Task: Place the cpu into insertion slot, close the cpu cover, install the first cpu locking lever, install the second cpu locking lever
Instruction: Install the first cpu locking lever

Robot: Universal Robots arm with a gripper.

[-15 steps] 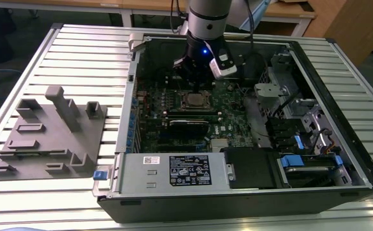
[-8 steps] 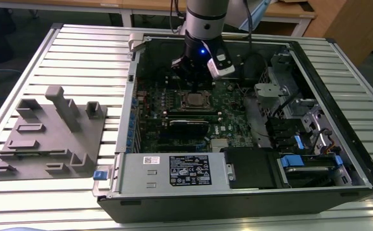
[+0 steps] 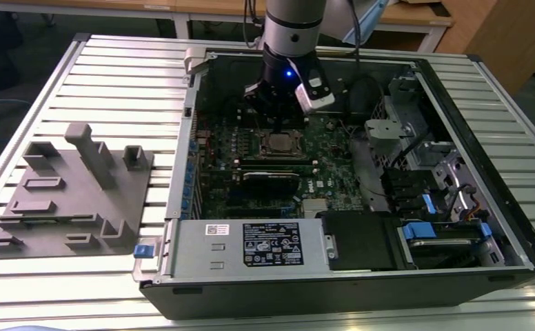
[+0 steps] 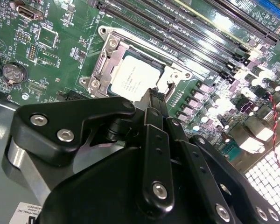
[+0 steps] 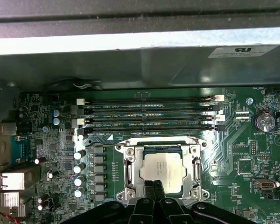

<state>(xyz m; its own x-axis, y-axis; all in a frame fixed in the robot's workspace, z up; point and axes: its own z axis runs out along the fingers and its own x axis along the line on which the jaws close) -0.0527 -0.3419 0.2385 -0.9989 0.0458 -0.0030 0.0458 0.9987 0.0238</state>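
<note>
**Hand clenched at the seated cpu**

Your slatted metal table (image 3: 111, 76) carries an open computer case (image 3: 341, 298), with wooden desks (image 3: 415, 17) behind it. The exterior view gives you the wide layout. The arm reaches into the case and the hand (image 3: 281, 127) hangs directly above the cpu (image 3: 280, 143). Well away from the hand, toward the exterior view's left, a grey fixture block (image 3: 74, 193) stands on the table. A grey power-supply box (image 3: 203, 248) lies inside the case, apart from the hand.

Both wrist views give you the close detail. The cpu (image 5: 161, 165) (image 4: 133, 77) lies in the insertion slot (image 5: 161, 150). The cpu cover (image 5: 130, 172) (image 4: 107, 65) lies flat around it, and the silver top shows through the cutout. The hand (image 5: 154, 185) (image 4: 155, 99) is clenched, fingers pressed together with nothing seen between them. Its tips sit at the cover's edge; you cannot tell whether they touch.

For writing, a white label (image 3: 272, 243) with dark print sits on the power-supply box. A white sticker (image 5: 242, 50) is on the case wall, and fine white lettering runs across the green board.

In the first wrist view, long memory slots (image 5: 149, 112) run just beyond the cpu from the hand. Capacitors (image 5: 79, 168) stand to one side of it and a coin cell (image 5: 263, 122) to the other. In the second wrist view, the hand's black linkage (image 4: 130, 177) blocks the board nearest it.
</note>
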